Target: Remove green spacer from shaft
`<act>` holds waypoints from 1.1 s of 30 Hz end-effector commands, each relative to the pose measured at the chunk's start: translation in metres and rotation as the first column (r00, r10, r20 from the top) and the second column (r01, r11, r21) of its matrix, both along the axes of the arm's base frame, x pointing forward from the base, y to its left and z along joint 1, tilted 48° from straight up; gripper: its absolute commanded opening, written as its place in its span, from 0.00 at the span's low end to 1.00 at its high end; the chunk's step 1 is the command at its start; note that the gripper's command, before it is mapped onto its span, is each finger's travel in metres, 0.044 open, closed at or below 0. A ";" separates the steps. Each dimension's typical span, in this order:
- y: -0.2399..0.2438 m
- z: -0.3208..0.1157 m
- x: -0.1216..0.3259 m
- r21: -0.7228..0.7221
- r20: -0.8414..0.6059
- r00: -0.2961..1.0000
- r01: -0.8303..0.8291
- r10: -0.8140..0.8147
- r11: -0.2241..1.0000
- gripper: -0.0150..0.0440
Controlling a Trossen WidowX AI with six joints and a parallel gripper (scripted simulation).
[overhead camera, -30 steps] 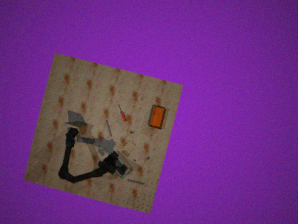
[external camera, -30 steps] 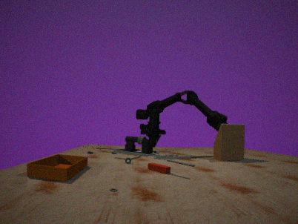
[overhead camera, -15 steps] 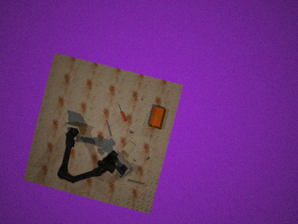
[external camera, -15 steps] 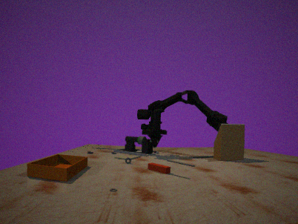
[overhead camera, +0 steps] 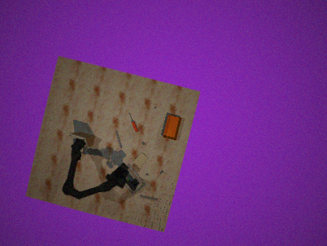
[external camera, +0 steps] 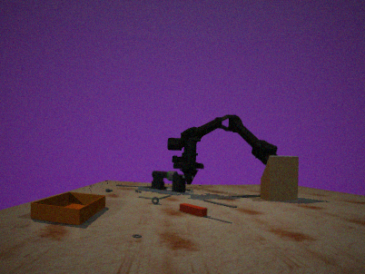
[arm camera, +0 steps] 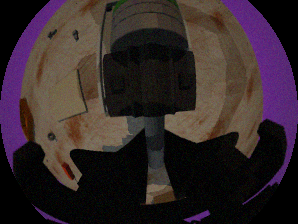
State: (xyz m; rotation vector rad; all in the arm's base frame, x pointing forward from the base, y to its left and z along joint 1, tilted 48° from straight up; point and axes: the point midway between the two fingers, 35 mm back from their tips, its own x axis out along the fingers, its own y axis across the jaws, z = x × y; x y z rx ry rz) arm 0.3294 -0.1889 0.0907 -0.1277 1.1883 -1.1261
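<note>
Item: end effector [overhead camera: 131, 177] [external camera: 190, 181] [arm camera: 152, 129], pinching the free end of the shaft [arm camera: 155, 137]; you have one finger either side of it.

Item: shaft. Slim, round, grey, smooth; it runs into a dark block [arm camera: 150, 85] [external camera: 179, 181]. Expect it stiff and fairly light, perhaps slippery under smooth fingers. Your best hold is this bare end, squarely across, drawn straight along its axis; a tilt may bind it.

Item: grey spacers [arm camera: 150, 30], thick, round, set side by side beyond the dark block. They look rigid, and likely come off one at a time as the shaft withdraws.

Item: green spacer [arm camera: 173, 2], only its rim showing to you, at the far end of the row. By your task it neighbours the big housing block, which the wrist view leaves out. Judged from this, a short pull should free it alone.

Location: the assembly stands toward the bench's lower right corner in the top view, nearer the lower edge.

Outlying: orange tray [overhead camera: 172, 126] [external camera: 56, 214] [arm camera: 26, 120] by the right edge; red-handled screwdriver [overhead camera: 134, 126] [external camera: 192, 210] [arm camera: 68, 171], inward of it.
</note>
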 end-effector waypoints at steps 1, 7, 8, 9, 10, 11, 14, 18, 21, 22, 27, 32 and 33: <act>0.001 -0.001 -0.002 0.002 0.000 1.000 0.003 -0.003 1.000 0.25; 0.001 -0.001 -0.003 0.002 0.000 1.000 0.003 -0.003 1.000 0.25; 0.001 -0.001 -0.003 0.002 0.000 1.000 0.003 -0.003 1.000 0.25; 0.001 -0.001 -0.003 0.002 0.000 1.000 0.003 -0.003 1.000 0.25; 0.001 -0.001 -0.003 0.002 0.000 1.000 0.003 -0.003 1.000 0.25; 0.001 -0.001 -0.003 0.002 0.000 1.000 0.003 -0.003 1.000 0.25; 0.001 -0.001 -0.003 0.003 0.000 1.000 0.003 -0.003 1.000 0.25; 0.002 -0.002 -0.004 0.003 0.000 1.000 0.003 -0.003 1.000 0.25; 0.002 -0.002 -0.004 0.003 0.000 1.000 0.003 -0.003 1.000 0.25; 0.002 -0.002 -0.004 0.003 0.000 1.000 0.003 -0.003 1.000 0.25; 0.002 -0.002 -0.004 0.003 0.000 1.000 0.003 -0.003 1.000 0.25; 0.002 -0.002 -0.005 0.003 0.000 1.000 0.003 -0.003 1.000 0.25; 0.002 -0.002 -0.005 0.003 0.000 1.000 0.003 -0.003 1.000 0.25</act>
